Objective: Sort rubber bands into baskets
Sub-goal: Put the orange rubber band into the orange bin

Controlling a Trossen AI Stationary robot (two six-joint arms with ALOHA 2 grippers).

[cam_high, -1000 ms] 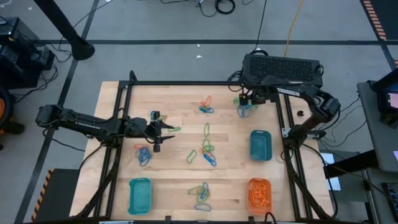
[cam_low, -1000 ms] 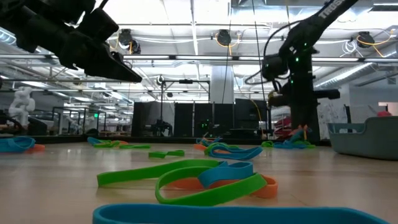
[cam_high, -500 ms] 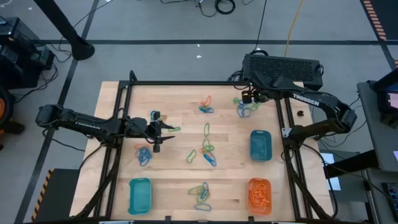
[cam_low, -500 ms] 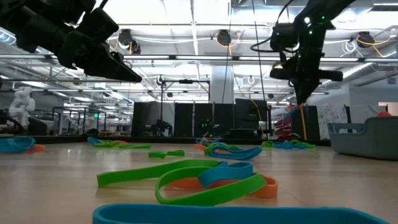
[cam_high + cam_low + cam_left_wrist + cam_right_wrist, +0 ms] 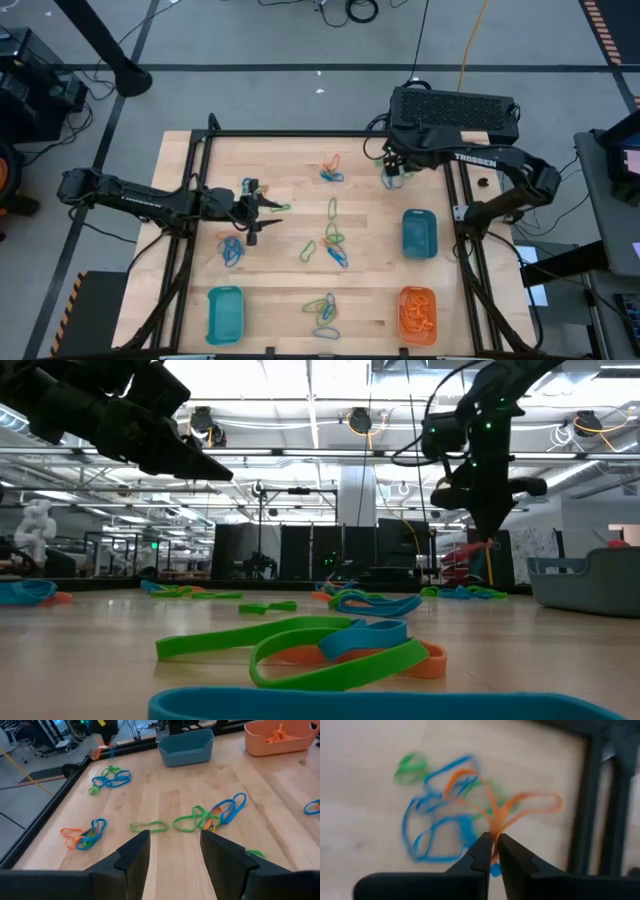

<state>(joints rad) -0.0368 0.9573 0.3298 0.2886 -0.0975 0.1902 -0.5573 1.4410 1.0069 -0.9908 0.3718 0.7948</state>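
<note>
My right gripper [image 5: 392, 162] hangs over the far right of the table, shut on an orange rubber band [image 5: 520, 802], above a pile of blue and green bands [image 5: 440, 820]. It also shows in the low view [image 5: 488, 532]. My left gripper [image 5: 268, 205] is open and empty above the left middle of the table, its fingers apart in the left wrist view [image 5: 172, 855]. More band piles lie on the wood [image 5: 333, 170] [image 5: 334, 240] [image 5: 323, 314] [image 5: 232, 250]. A teal basket [image 5: 419, 233] and an orange basket [image 5: 418, 312] stand at the right, a second teal basket [image 5: 225, 312] at the near left. My right gripper pinches the orange band between its two fingertips at a gathered spot [image 5: 496, 824] where its strands come together. The fingers point down from above. The band's loops spread out beyond the fingertips, over the blue and green pile; whether they clear it I cannot tell.
A black metal frame [image 5: 460, 190] runs around the wooden table, close beside my right gripper. A black box [image 5: 455, 112] sits at the far right edge. The orange basket holds several orange bands. Bare wood lies between the piles.
My right gripper has gone up from the far right pile, shut on the orange band, which has come up with it. The blue and green bands have stayed on the table.
</note>
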